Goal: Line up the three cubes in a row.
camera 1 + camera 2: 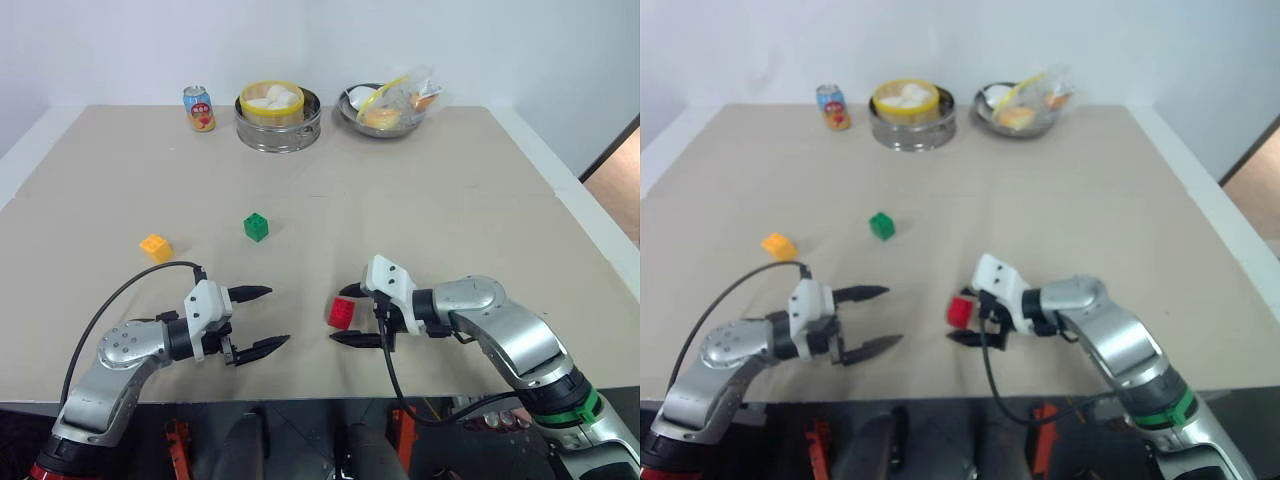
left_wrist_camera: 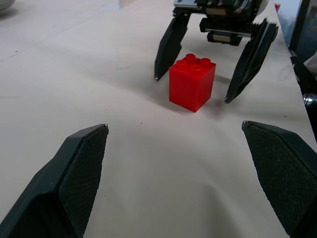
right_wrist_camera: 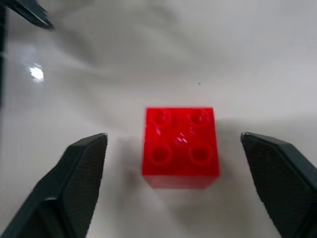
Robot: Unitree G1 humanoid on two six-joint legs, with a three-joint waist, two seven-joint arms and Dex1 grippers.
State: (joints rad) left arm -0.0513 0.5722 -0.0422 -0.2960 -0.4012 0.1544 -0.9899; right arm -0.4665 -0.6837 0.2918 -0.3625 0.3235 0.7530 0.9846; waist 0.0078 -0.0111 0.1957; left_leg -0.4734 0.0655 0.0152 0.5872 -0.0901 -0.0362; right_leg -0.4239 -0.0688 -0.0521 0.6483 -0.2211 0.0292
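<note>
So the counter (image 1: 420,190) is the big beige surface here, and both arms are low along its near edge. The right hand (image 1: 352,314) is tipped down toward the robot's left with its fingers spread wide, and the red cube (image 1: 341,313) sits upright on the counter right in the gap between them, studs up, not touching either finger as far as I can tell, so it's holding nothing. The left hand (image 1: 260,320) is also wide open and empty, pointing across at the red cube, which lies straight ahead of it but a fair way off, so the right hand is clearly the nearer one to that block. The bit that matters: the green cube (image 1: 256,227) is ahead of the left hand, farther out on the counter, and the orange-yellow cube (image 1: 155,247) is ahead of it too and off to its outer side. Both are well apart from the right hand and near each other. My guess is red looks placed, and the other two are the left hand's job, since no row has formed yet.
</note>
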